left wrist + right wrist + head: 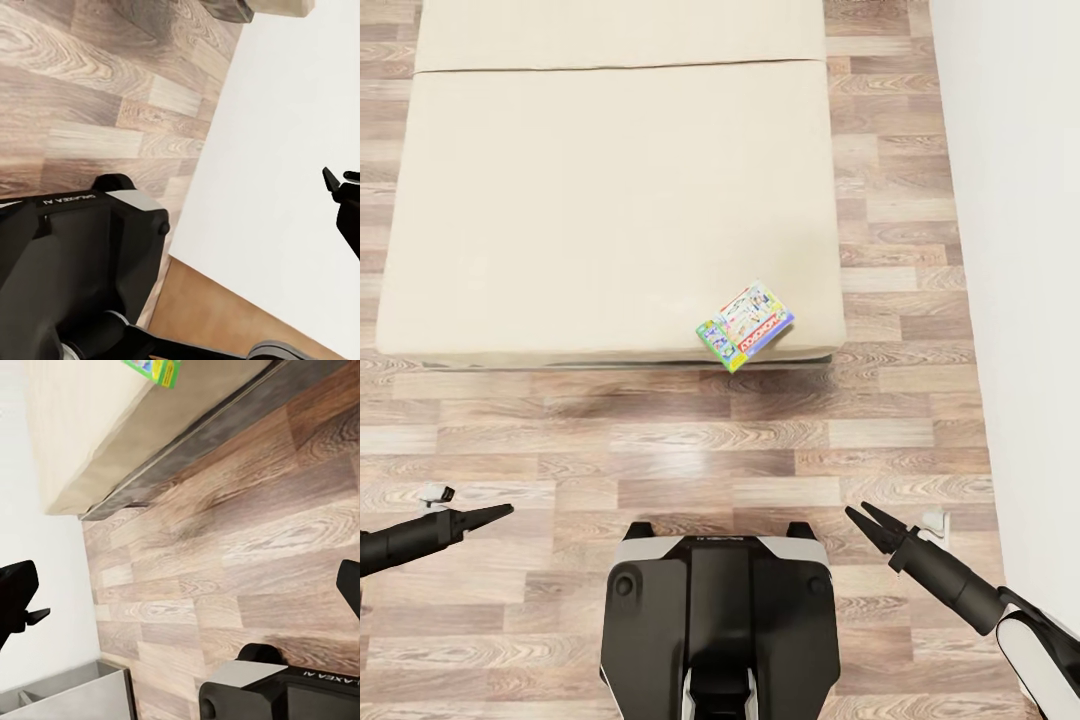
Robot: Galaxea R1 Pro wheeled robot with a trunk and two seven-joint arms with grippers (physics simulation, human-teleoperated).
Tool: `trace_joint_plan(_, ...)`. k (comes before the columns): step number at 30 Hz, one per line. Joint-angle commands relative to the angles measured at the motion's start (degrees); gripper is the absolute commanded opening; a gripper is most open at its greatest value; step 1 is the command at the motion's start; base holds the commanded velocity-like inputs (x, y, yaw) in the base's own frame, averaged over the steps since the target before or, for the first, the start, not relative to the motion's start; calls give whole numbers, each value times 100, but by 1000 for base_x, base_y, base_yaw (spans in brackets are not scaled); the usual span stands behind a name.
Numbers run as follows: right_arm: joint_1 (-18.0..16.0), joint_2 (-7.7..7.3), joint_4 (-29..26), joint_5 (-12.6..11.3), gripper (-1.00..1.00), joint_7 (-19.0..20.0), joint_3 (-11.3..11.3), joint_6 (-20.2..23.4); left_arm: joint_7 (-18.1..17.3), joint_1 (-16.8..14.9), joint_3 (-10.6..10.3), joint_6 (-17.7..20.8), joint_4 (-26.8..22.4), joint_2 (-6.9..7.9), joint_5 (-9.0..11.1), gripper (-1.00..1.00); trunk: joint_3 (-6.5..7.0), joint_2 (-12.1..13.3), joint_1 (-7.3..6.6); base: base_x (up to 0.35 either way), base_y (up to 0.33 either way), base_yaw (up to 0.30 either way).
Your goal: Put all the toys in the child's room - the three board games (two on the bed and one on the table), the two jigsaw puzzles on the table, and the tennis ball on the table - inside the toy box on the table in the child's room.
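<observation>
Nearest the camera, the robot's dark base (715, 620) is standing on the wood floor (660, 450), with both arms held low and out to the sides. One board game (745, 325), the green-edged box with red lettering, is lying flat on the bed (610, 200), close to the near edge and toward the right corner, one corner of it reaching just about to the mattress edge. Its green corner is also peeking out in the right wrist view (157, 370). Beyond the bed's right side, the white wall (1020, 250) is running close by. The left hand (498, 513) is looking open, its fingers apart and holding nothing; the right hand (865, 518) is standing slightly open and empty. Judging by this, the robot is approaching the bed to collect this game. Next it would need to roll closer, lean the trunk forward and bring the right hand down over the box's overhanging corner, since such a thin box offers little else to pinch.
</observation>
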Motion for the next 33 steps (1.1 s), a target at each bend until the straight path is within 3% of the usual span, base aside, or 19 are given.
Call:
trace_joint_plan(1,0,-1,-3,-57,100,7,-3,51,-22,-1,3,60,1,-11,-3,100,4,-8,4,0,0,0)
trace_joint_plan(9,0,-1,-9,-58,100,15,-3,43,-22,-1,13,61,5,-289,-16,100,80,-8,4,0,0,0)
trace_joint_plan(22,-1,-1,-10,-58,100,295,-3,36,-22,-1,18,82,16,-432,7,100,203,-8,4,0,0,0)
trace_joint_plan(29,0,-8,-10,-54,100,415,-3,34,-22,-3,45,135,22,-812,17,100,270,-8,4,0,0,0)
trace_joint_plan(31,1,-8,-10,-52,100,510,-8,34,-22,-16,59,174,23,-1022,19,100,289,-8,4,0,0,0)
trace_joint_plan(33,1,-9,-8,-51,100,575,-9,34,-22,-26,80,197,23,-1117,19,100,308,-8,4,0,0,0)
